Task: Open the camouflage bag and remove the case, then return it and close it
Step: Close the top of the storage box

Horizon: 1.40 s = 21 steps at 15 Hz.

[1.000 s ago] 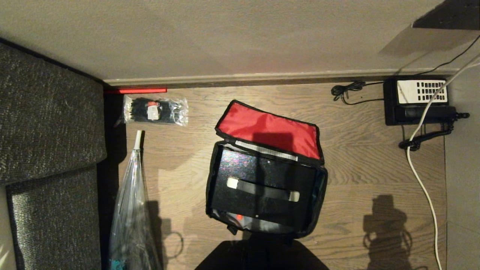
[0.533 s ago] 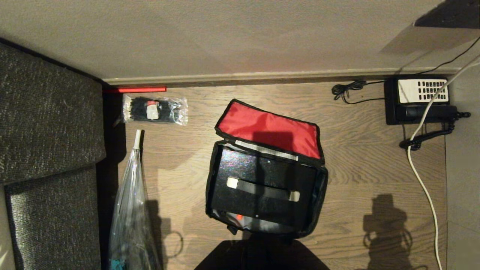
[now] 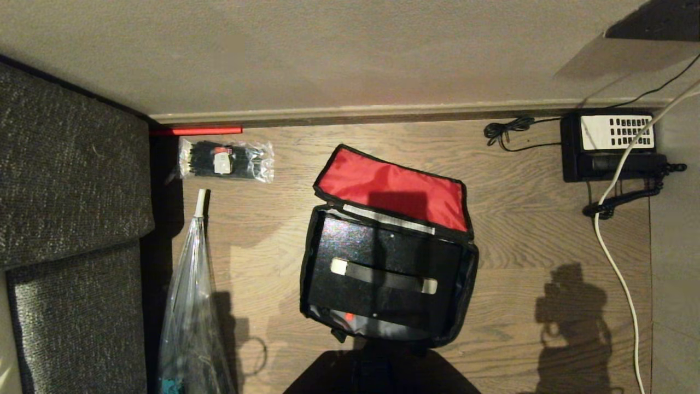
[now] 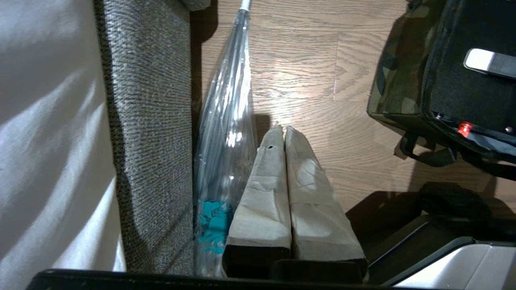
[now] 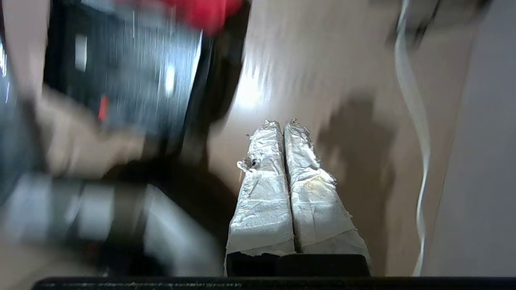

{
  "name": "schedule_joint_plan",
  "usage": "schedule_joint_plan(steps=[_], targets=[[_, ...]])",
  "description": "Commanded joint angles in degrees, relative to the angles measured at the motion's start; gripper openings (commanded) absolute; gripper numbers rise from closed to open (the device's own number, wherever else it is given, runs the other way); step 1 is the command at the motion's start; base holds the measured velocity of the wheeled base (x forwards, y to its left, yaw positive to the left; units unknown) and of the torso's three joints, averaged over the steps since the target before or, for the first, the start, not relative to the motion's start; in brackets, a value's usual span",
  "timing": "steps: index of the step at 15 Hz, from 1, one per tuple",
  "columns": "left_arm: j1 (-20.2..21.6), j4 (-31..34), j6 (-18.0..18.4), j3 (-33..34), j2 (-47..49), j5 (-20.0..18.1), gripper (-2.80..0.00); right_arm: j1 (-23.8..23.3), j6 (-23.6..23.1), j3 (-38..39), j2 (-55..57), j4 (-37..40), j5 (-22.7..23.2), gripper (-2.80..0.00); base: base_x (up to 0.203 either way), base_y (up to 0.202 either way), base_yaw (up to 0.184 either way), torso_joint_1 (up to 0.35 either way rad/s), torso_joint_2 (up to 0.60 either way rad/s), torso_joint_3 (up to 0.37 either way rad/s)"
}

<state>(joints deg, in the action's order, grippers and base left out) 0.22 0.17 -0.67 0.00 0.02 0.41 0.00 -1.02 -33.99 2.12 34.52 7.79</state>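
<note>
Camouflage bag [image 3: 465, 298] lies mid-floor on the wood boards, lid [image 3: 391, 189] flipped back toward the wall, red lining up. Case [image 3: 355, 257] sits inside, filling the well, a black strap [image 3: 383, 276] across its top.

Right gripper [image 5: 278, 125] hangs above bare floor beside the bag, taped fingers pressed together, empty. Left gripper [image 4: 280, 133] likewise shut and empty, near the folded clear umbrella [image 4: 225, 121] by the sofa [image 3: 71, 180].

Likely step: lifting the case out. Jaws must part first; the strap looks the best hold (case walls fit snug against the bag). Pull straight up or the soft bag may follow.

Telephone [image 3: 610, 145] and cable-tie packet [image 3: 227, 160] lie well apart, by the wall.
</note>
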Motion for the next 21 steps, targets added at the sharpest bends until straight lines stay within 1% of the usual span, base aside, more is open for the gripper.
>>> schedule_joint_plan(steps=[1, 2, 4, 5, 6, 8, 10, 11, 12, 13, 14, 15, 16, 17, 20, 21], targets=[[0.0, 0.0, 0.0, 0.2, -0.1, 0.0, -2.80, 0.0, 1.8, -5.0, 5.8, 10.6, 0.4, -2.80, 0.000, 0.000, 0.000, 0.000, 0.00, 0.000], [0.0, 0.0, 0.0, 0.2, -0.1, 0.0, -2.80, 0.0, 4.5, -7.1, 11.6, 10.8, 0.6, -2.80, 0.000, 0.000, 0.000, 0.000, 0.00, 0.000], [0.0, 0.0, 0.0, 0.2, -0.1, 0.0, -2.80, 0.1, 9.8, -10.3, 27.2, 9.5, 3.0, -2.80, 0.000, 0.000, 0.000, 0.000, 0.00, 0.000], [0.0, 0.0, 0.0, 0.2, -0.1, 0.0, -2.80, 0.1, 12.4, -11.4, 35.1, 6.9, 4.5, -2.80, 0.000, 0.000, 0.000, 0.000, 0.00, 0.000], [0.0, 0.0, 0.0, 0.2, -0.1, 0.0, -2.80, 0.2, 15.3, -12.3, 42.9, 2.5, 5.9, -2.80, 0.000, 0.000, 0.000, 0.000, 0.00, 0.000], [0.0, 0.0, 0.0, 0.2, -0.1, 0.0, -2.80, 0.2, 21.4, -13.4, 57.4, -9.0, 8.2, -2.80, 0.000, 0.000, 0.000, 0.000, 0.00, 0.000], [0.0, 0.0, 0.0, 0.2, -0.1, 0.0, -2.80, 0.2, 26.8, -13.1, 70.8, -23.8, 10.3, -2.80, 0.000, 0.000, 0.000, 0.000, 0.00, 0.000], [0.0, -0.1, 0.0, 0.2, -0.1, 0.0, -2.80, 0.2, 29.8, -12.3, 77.2, -32.8, 11.1, -2.80, 0.000, 0.000, 0.000, 0.000, 0.00, 0.000], [0.0, 0.0, 0.0, 0.2, -0.1, 0.0, -2.80, 0.3, 33.7, -11.5, 82.8, -44.1, 12.4, -2.80, 0.000, 0.000, 0.000, 0.000, 0.00, 0.000], [0.0, 0.0, 0.0, 0.2, -0.1, 0.0, -2.80, 0.3, 38.5, -11.2, 86.7, -55.9, 14.3, -2.80, 0.000, 0.000, 0.000, 0.000, 0.00, 0.000], [0.0, 0.0, 0.0, 0.2, -0.1, 0.0, -2.80, 0.3, 44.6, -11.0, 91.1, -66.0, 17.0, -2.80, 0.000, 0.000, 0.000, 0.000, 0.00, 0.000], [0.0, 0.0, 0.0, 0.2, -0.1, 0.0, -2.80, 0.3, 50.9, -10.6, 94.8, -73.0, 19.3, -2.80, 0.000, 0.000, 0.000, 0.000, 0.00, 0.000], [0.0, 0.0, 0.0, 0.2, -0.1, 0.0, -2.80, 0.4, 54.8, -10.6, 97.1, -76.0, 20.5, -2.80, 0.000, 0.000, 0.000, 0.000, 0.00, 0.000], [0.0, 0.0, 0.0, 0.2, -0.1, 0.0, -2.80, 1.0, 57.4, -10.7, 99.2, -78.1, 21.4, -2.80, 0.000, 0.000, 0.000, 0.000, 0.00, 0.000], [0.0, 0.0, 0.0, 0.2, -0.1, 0.0, -2.80, 3.2, 59.1, -10.5, 103.0, -81.1, 21.6, -2.80, 0.000, 0.000, 0.000, 0.000, 0.00, 0.000], [0.0, 0.0, 0.0, 0.2, -0.1, 0.0, -2.80, 3.4, 61.2, -10.4, 104.2, -82.6, 21.5, -0.21, 0.000, 0.000, 0.000, 0.000, 0.00, 0.000]])
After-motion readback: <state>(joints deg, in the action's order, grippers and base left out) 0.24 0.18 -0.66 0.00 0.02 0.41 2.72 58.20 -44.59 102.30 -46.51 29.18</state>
